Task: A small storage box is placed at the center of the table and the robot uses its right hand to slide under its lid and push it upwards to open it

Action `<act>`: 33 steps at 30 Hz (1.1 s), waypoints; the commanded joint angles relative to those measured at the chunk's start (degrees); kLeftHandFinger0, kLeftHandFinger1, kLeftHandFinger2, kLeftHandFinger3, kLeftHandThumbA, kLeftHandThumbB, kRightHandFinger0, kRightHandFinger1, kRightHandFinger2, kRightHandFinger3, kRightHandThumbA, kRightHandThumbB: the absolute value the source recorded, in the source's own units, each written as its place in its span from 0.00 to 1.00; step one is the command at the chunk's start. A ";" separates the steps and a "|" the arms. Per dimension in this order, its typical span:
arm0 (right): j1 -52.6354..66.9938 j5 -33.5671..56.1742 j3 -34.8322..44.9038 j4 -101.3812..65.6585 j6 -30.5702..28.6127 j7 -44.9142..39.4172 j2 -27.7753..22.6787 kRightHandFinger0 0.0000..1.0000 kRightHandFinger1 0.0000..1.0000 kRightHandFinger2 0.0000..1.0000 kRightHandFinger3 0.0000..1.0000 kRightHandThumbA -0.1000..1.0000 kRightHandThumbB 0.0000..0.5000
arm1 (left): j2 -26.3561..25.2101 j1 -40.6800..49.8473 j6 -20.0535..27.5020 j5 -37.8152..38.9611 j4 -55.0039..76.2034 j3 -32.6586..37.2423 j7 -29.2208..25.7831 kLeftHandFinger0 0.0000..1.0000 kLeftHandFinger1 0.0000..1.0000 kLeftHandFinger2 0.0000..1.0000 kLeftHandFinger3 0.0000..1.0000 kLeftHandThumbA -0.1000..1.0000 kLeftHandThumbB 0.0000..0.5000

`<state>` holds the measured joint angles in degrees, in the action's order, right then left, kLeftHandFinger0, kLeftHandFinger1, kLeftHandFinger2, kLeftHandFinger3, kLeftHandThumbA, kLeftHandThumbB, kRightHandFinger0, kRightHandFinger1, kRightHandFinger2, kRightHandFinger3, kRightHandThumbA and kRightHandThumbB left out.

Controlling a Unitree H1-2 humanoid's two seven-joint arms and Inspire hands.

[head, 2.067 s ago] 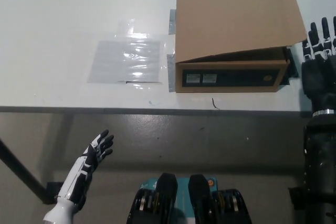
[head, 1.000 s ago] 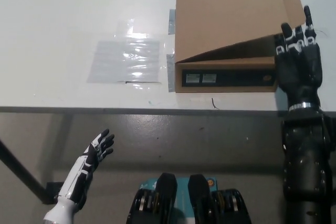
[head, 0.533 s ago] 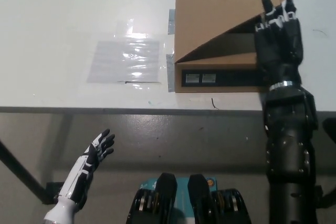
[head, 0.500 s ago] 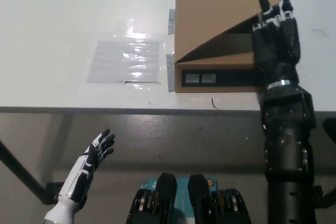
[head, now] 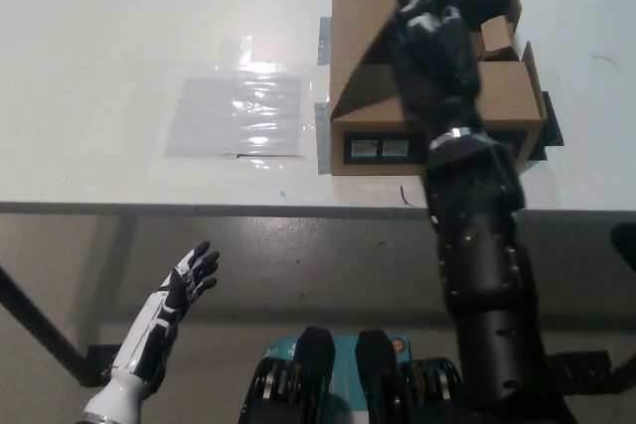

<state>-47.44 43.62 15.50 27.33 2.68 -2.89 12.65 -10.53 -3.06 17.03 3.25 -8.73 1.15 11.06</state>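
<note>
- Your left hand [head: 191,275] sits low, off the table [head: 119,37], well left of the storage box [head: 437,131] and nearer you than the table's front edge; fingers spread, holding nothing.
- Clear plastic sheet [head: 240,114] lies flat on the table, just left of the box, a strip of tape between them at the box's left side.
- The storage box is cardboard, on the table right of the sheet, front face with two small labels toward you.
- Its lid [head: 373,17] is tilted steeply up, hinged at the box's left side, inside of the box showing to the right.
- Your right hand [head: 432,42] is over the box, fingers extended and slightly apart, pressed against the raised lid's underside, gripping nothing.
- The black forearm runs from the box front down toward you.
</note>
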 commanded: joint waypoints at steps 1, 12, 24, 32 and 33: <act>-4.99 -4.57 -3.79 0.40 -1.75 -2.00 2.14 1.00 1.00 1.00 1.00 1.00 0.61 | -1.26 -0.83 0.13 -0.52 2.57 0.33 0.85 1.00 1.00 1.00 1.00 1.00 0.70; -5.91 -10.09 -10.22 2.25 -2.35 -2.31 5.32 1.00 1.00 1.00 1.00 1.00 0.64 | -1.77 -1.45 0.39 -0.16 2.63 0.97 1.30 1.00 1.00 1.00 1.00 1.00 0.69; -4.98 -14.02 -12.67 13.85 -4.94 -6.39 6.71 1.00 1.00 1.00 1.00 1.00 0.59 | -2.28 -2.67 -0.49 -1.38 2.95 1.64 1.12 1.00 1.00 1.00 1.00 1.00 0.72; -2.96 -15.71 -12.23 17.02 -5.64 -7.11 6.52 1.00 1.00 1.00 1.00 1.00 0.56 | -2.07 -2.55 -1.65 -0.90 3.20 1.45 1.24 1.00 1.00 1.00 1.00 1.00 0.76; -3.00 -15.81 -12.17 17.21 -5.67 -7.23 6.46 1.00 1.00 1.00 1.00 1.00 0.56 | -2.01 -2.60 -1.68 -0.90 3.12 1.46 1.21 1.00 1.00 1.00 1.00 1.00 0.76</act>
<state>-49.52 29.52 3.58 44.12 -0.44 -7.37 18.24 -11.93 -4.79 15.97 2.64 -7.50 2.62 11.92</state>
